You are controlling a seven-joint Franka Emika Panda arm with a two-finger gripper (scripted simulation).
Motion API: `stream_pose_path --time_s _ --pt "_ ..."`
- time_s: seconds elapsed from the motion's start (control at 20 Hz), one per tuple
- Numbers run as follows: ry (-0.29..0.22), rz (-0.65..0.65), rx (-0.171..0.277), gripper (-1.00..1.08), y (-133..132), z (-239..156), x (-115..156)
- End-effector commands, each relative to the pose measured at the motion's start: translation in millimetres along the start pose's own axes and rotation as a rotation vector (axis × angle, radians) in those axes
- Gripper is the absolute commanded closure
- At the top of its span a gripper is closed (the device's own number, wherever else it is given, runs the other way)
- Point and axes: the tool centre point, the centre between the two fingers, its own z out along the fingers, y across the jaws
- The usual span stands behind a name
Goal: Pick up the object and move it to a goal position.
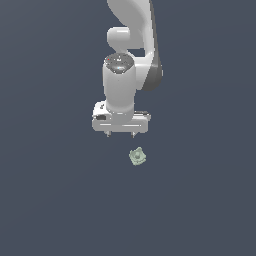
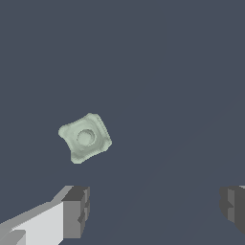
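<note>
Grey pads: the two dark finger pads (image 2: 76,210) face each other across a broad gap in the wrist view.
Jaws state: wide apart, holding nothing; the space between them is bare.
Jaws (image 1: 120,134): pointing straight down below the white hand, apart from the tabletop (image 1: 50,200) as far as the exterior view shows; exact height cannot be told.
Object (image 1: 137,156): small pale grey-green lumpy piece, squarish with knobbly corners and a round centre, lying flat on the tabletop and touched by nothing.
Object in wrist view: object (image 2: 85,138) sits outside the gap between the pads, closer to one pad than the other and ahead of the line joining the two.
Key relation: in the exterior view the object lies lower in the picture than the fingertips and slightly toward the exterior view's right; the jaws are near it but not yet over it.
Long axis: none evident; the outline is about as broad as it is long and sits rotated, so its flat sides are skewed to the pad faces.
Judged step: approach before the grasp.
Next move calls for: a short sideways shift to centre the object in the gap, possibly a small wrist turn to square the pads to two opposite sides, then descent.
Risk: descending uncentred could land a pad on the piece or nudge it away.
Goal position: no marker visible in either view.
</note>
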Motion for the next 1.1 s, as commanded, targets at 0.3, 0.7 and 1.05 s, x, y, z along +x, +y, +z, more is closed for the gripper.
stream_pose_path --time_s 0.3,0.7,1.05 --pt "0.006 -0.020 0.011 -0.92 -5.5 -2.3 4.0" --pt "0.010 -0.031 0.018 -0.92 -8.8 -3.6 6.3" --pt "0.007 -0.076 0.017 -0.92 -15.5 5.5 9.2"
